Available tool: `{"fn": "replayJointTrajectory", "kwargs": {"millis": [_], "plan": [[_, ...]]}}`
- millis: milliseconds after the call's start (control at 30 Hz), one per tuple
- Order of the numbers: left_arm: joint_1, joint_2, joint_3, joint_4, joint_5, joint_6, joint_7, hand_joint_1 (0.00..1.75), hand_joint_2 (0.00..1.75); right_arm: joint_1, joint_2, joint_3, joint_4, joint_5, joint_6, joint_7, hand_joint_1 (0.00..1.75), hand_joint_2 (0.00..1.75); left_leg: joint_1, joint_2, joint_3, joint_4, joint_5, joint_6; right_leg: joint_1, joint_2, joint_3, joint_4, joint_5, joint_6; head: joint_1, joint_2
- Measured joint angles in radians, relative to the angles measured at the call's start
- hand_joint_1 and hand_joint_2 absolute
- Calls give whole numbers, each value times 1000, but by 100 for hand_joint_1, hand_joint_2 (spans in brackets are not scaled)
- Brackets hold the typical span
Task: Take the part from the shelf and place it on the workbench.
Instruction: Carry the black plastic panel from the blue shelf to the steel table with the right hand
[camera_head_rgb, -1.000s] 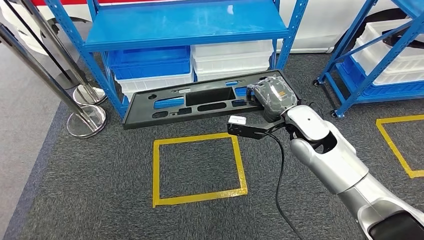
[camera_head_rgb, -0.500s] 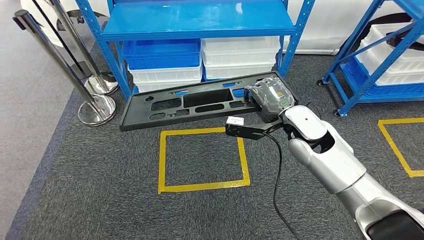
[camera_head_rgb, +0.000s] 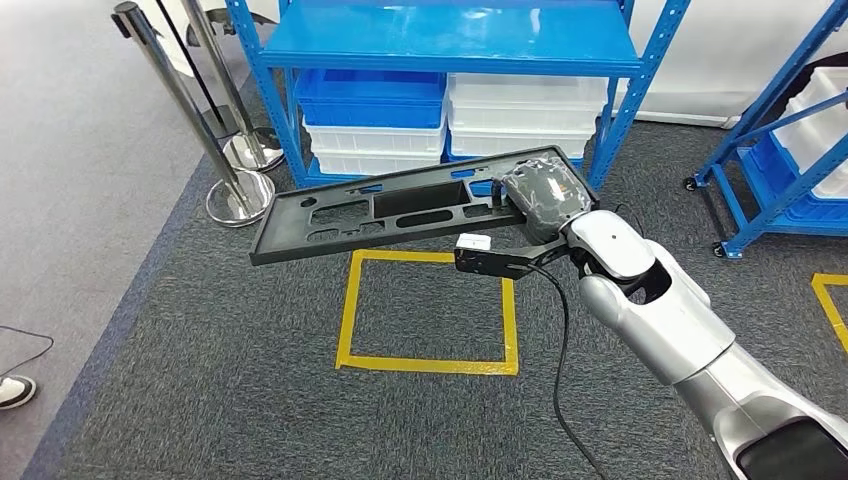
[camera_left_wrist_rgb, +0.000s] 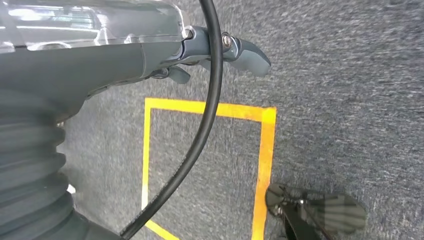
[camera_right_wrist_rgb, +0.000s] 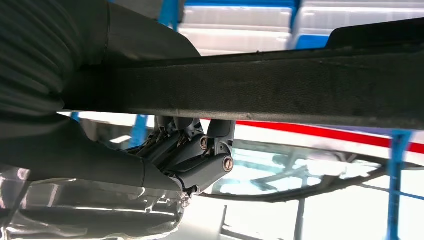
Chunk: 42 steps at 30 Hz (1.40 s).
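We see a yellow tape square (camera_head_rgb: 430, 311) at centre frame on grey carpet (camera_head_rgb: 200, 380), steel stanchions (camera_head_rgb: 205, 110) upper left, and stacked bins (camera_head_rgb: 455, 120) at upper centre.

Your head view looks down at carpet (camera_head_rgb: 200, 400) and shelf (camera_head_rgb: 450, 45); both wrist views sit close, the left sharing that carpet.

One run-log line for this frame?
phase: carry | right robot hand: holds black part at one end | part: in air, off shelf | left robot hand: empty
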Motion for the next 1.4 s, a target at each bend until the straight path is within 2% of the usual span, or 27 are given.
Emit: {"fn": "replayJointTrajectory", "kwargs": {"millis": [67,133,167,233,300,333,367,400,433,500,533,600,667,733,800,867,900,933,967,1033,1100,1167,1200,1267,1300,1367,1400], "plan": [[-2,1,0,0,-1,0,0,0,175,-6,0,0,2,-1,0,0,175,175,-11,25,38,-77,18,16,5,-21,-1,1,2,7,0,0],[0,1,0,0,-1,0,0,0,175,-10,3,1,4,-2,1,0,175,175,-14,10,33,-86,24,27,6,-41,-2,-1,5,16,0,0],[2,1,0,0,-1,0,0,0,175,-12,5,1,5,-2,1,0,175,175,-12,-1,33,-92,30,32,3,-34,-2,2,2,22,0,0],[3,0,0,0,-1,0,1,0,175,-15,7,2,7,-2,1,-1,175,175,-5,-19,32,-104,45,43,-2,17,-23,49,-35,33,0,0],[0,0,0,0,-1,0,1,0,175,-16,7,2,10,-3,1,-3,175,175,-2,-39,25,-106,53,49,-8,71,-78,170,-103,41,0,0],[-1,0,0,0,-1,0,1,0,175,-15,7,2,12,-3,1,-3,175,175,-2,-51,22,-106,55,50,-10,79,-106,232,-127,44,0,0],[-1,0,0,0,-1,-1,1,0,175,-14,7,3,14,-3,1,-3,175,175,-2,-64,20,-104,57,49,-12,82,-123,271,-135,47,0,0],[0,-1,0,0,-1,-1,1,0,175,-13,7,4,16,-3,2,-3,175,175,-1,-77,17,-101,58,48,-15,82,-122,270,-122,49,0,0],[1,-1,0,0,-1,-1,1,0,175,-13,7,4,18,-3,2,-3,175,175,0,-90,16,-97,57,46,-18,85,-102,232,-93,50,0,0],[0,-1,0,0,-1,-1,1,0,175,-16,7,5,19,-3,2,-3,175,175,1,-116,10,-86,54,39,-27,120,-35,101,-29,51,0,0],[-1,-1,0,0,-1,-1,1,0,175,-17,7,5,20,-3,2,-3,175,175,1,-128,4,-80,53,32,-30,140,-12,52,-14,51,0,0],[-2,-1,0,0,-1,-1,1,0,175,-18,7,5,21,-4,3,-3,175,175,2,-149,-9,-74,57,18,-29,159,1,18,-15,48,0,0],[2,-1,0,0,-1,-1,1,0,175,-18,9,6,22,-4,3,-3,175,175,5,-165,-18,-75,61,5,-30,135,1,12,-11,39,0,0],[6,0,0,0,-1,0,2,0,175,-21,11,7,22,-3,4,-3,175,175,3,-128,-39,-37,36,-5,-34,109,5,3,-5,25,0,0],[4,0,0,0,-1,0,2,0,175,-22,11,6,23,-3,4,-1,175,175,3,-67,-92,81,-26,-13,-31,83,6,-1,-4,17,-1,0],[1,-1,0,0,-2,-1,2,0,175,-21,11,7,24,-3,4,0,175,175,5,-44,-145,197,-68,-18,-26,56,6,-1,-4,15,-1,0],[2,-1,0,0,-2,-1,2,0,175,-21,11,7,24,-3,4,-1,175,175,6,-41,-149,210,-65,-19,-25,42,6,-1,-5,15,-1,0],[3,-2,0,0,-2,-1,2,0,175,-20,11,7,24,-3,4,-1,175,175,7,-37,-133,180,-43,-18,-24,30,7,0,-6,15,-1,0],[3,-2,0,0,-2,-1,2,0,175,-20,11,8,24,-3,4,-1,175,175,6,-26,-99,117,-10,-15,-23,18,9,0,-7,17,-1,0],[1,-1,0,0,-2,-1,2,0,175,-23,11,7,23,-3,4,-2,175,175,-2,18,-28,-21,39,-4,-18,-5,13,0,-11,23,-1,0],[-1,-1,0,0,-4,2,-1,0,175,-24,11,7,24,1,1,0,175,175,-10,37,-5,-74,51,11,-12,-25,14,1,-13,31,-1,0],[2,0,-4,0,-21,32,-19,0,175,15,7,-1,19,44,-53,6,175,175,-8,10,-4,-80,57,23,-9,-45,21,-4,-15,41,-1,0],[5,0,-8,0,-34,58,-33,0,175,61,3,-9,14,84,-111,10,175,175,-4,-3,1,-87,60,29,-10,-37,27,-1,-23,47,-1,0],[11,2,-17,0,-53,108,-51,0,175,170,-15,-24,7,156,-234,15,175,175,3,-33,10,-100,68,43,-15,17,8,57,-68,55,0,0],[13,2,-19,0,-55,123,-51,0,175,215,-24,-28,6,175,-272,16,175,175,2,-47,10,-101,70,47,-18,52,-21,116,-100,57,0,0],[15,3,-20,0,-39,136,-40,0,175,278,-45,-34,2,184,-284,21,175,175,-1,-74,4,-100,72,51,-19,79,-89,234,-146,58,0,0],[17,4,-17,0,-22,139,-35,0,175,304,-54,-39,-5,183,-276,26,175,175,-3,-87,2,-98,72,52,-18,83,-105,256,-143,57,0,0]]}}
